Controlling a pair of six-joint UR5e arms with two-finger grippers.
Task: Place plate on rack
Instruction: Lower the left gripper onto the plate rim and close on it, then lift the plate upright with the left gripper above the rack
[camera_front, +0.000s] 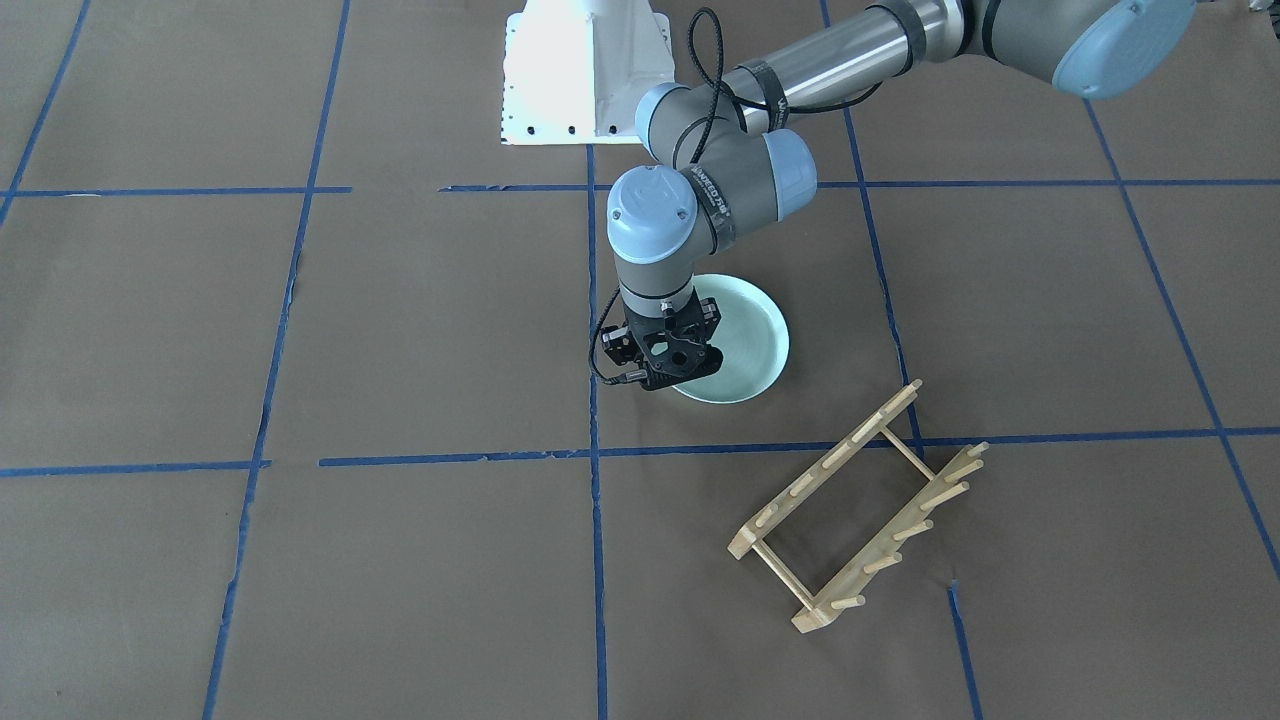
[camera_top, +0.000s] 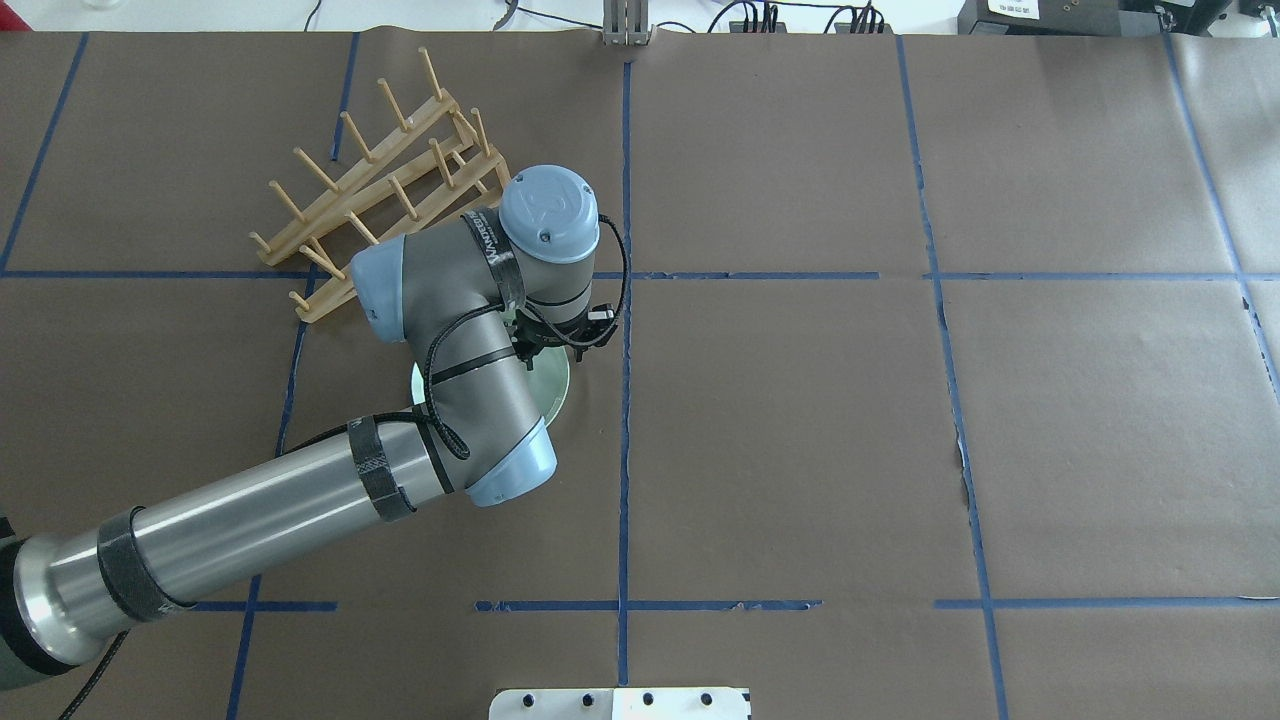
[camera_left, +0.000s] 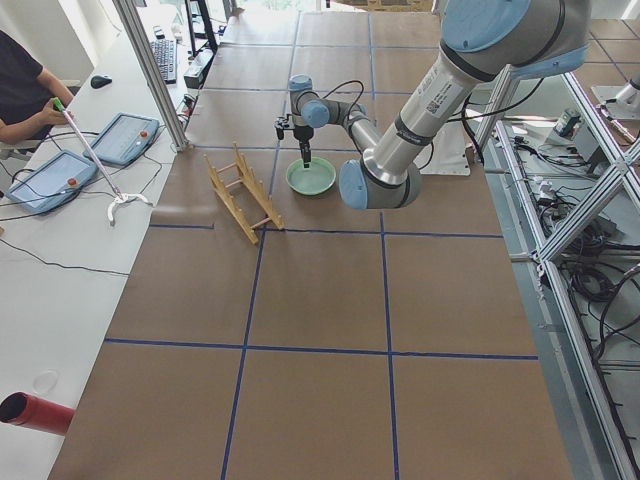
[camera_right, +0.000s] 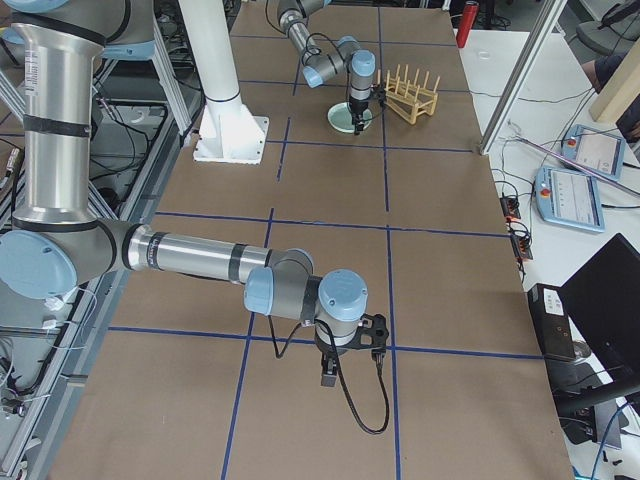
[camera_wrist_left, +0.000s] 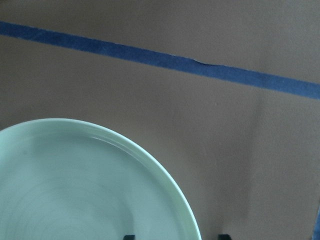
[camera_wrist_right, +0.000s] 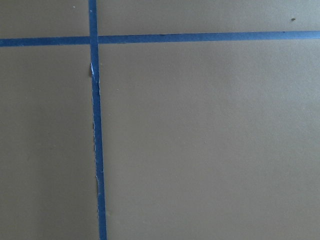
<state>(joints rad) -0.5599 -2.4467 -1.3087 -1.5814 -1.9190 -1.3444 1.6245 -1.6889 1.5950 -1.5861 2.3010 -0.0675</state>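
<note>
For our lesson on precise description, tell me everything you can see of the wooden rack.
The rack is light, bare-looking wood: two parallel rails, each carrying a row of dowel pegs, joined by two thin crossbars. It stands empty on the brown-papered table, askew to the blue tape lines, one end over a line. Nothing touches it; the plate lies apart.

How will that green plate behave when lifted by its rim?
Likely stiff and breakable: the plate looks like glazed ceramic. Its smooth low rim may slip in the left gripper. Lying flat, it should slide, not roll.
</note>
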